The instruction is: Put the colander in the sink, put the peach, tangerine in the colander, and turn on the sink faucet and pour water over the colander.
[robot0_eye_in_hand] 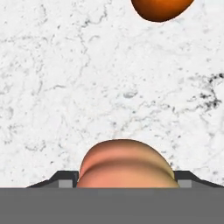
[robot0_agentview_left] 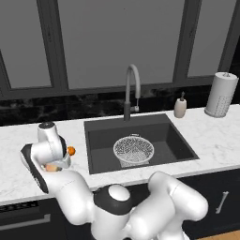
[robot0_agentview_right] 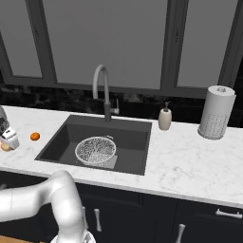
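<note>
Now, in the left base view, the claw (robot0_agentview_left: 52,166) sits low on the table (robot0_agentview_left: 211,140), closed around the peach (robot0_agentview_left: 50,167), with the tangerine (robot0_agentview_left: 71,150) at its 1 o'clock. In the right base view, the colander (robot0_agentview_right: 95,150) rests inside the sink (robot0_agentview_right: 130,137). In the hand view, the peach fills the gap between the fingertips (robot0_eye_in_hand: 65,181).

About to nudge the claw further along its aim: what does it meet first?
The peach, already sitting between the claw fingers; right under it, the marble counter. The tangerine lies off that line.
</note>
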